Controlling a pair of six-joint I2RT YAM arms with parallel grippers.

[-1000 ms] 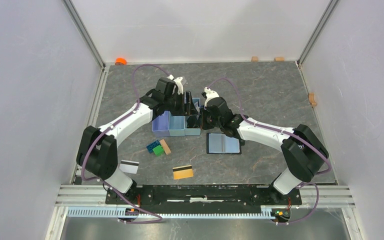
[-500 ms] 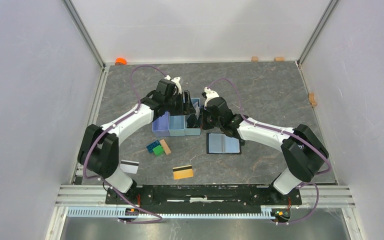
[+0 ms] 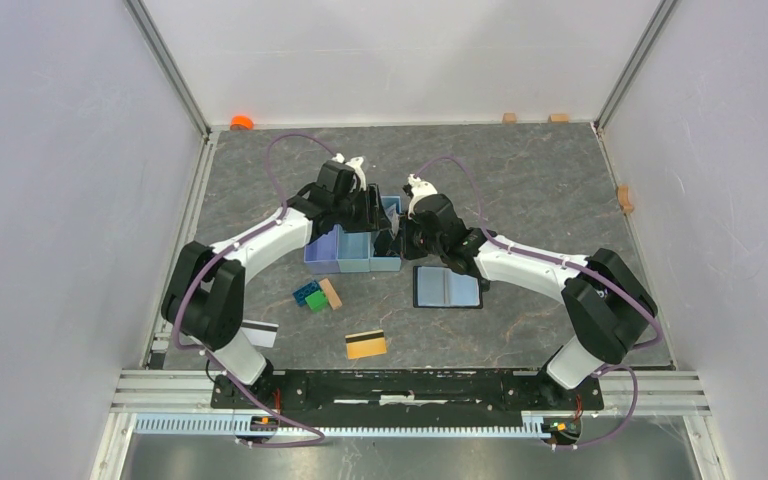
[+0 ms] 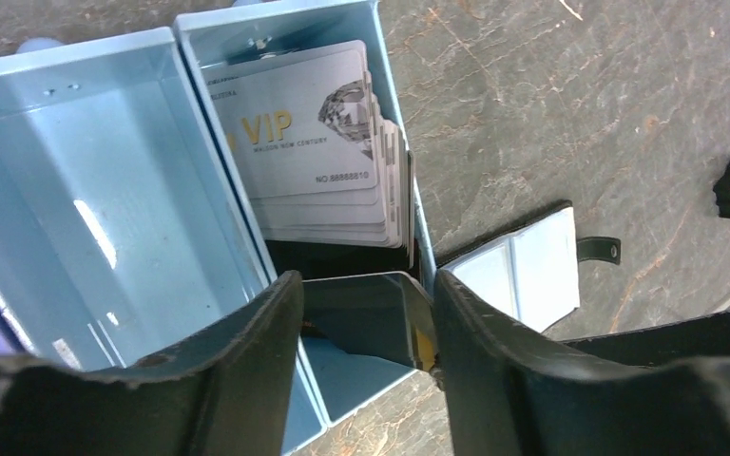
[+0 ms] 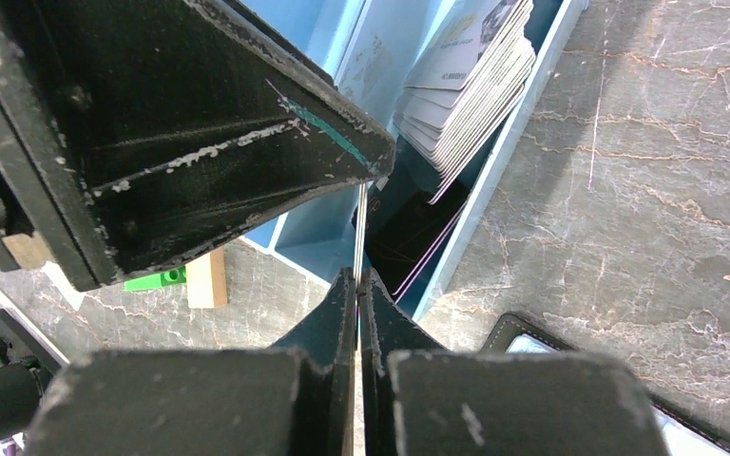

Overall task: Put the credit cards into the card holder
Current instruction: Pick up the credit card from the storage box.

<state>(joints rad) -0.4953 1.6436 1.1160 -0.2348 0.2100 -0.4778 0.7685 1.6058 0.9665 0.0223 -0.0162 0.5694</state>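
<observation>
My right gripper [image 3: 397,232] [image 5: 358,275] is shut on a thin dark card [image 5: 359,228], held upright over the tray's right compartment. My left gripper [image 3: 372,205] [image 4: 366,285] is open, with a finger on each side of that dark card [image 4: 361,323], close to its edges. A stack of white credit cards [image 4: 314,142] [image 5: 466,85] leans in the same compartment. The black card holder [image 3: 447,287] [image 4: 523,271] lies open, light blue inside, just right of the tray. A gold card [image 3: 366,344] and a white striped card [image 3: 260,332] lie near the front.
The light blue three-compartment tray [image 3: 345,255] [image 4: 76,190] sits mid-table under both grippers. Green and blue bricks [image 3: 310,296] and a tan wooden block [image 3: 331,293] lie in front of it. An orange object [image 3: 242,122] rests at the back left corner.
My left gripper has shifted slightly toward the right gripper and its jaws have narrowed a little around the held card. The right arm has stayed put.
</observation>
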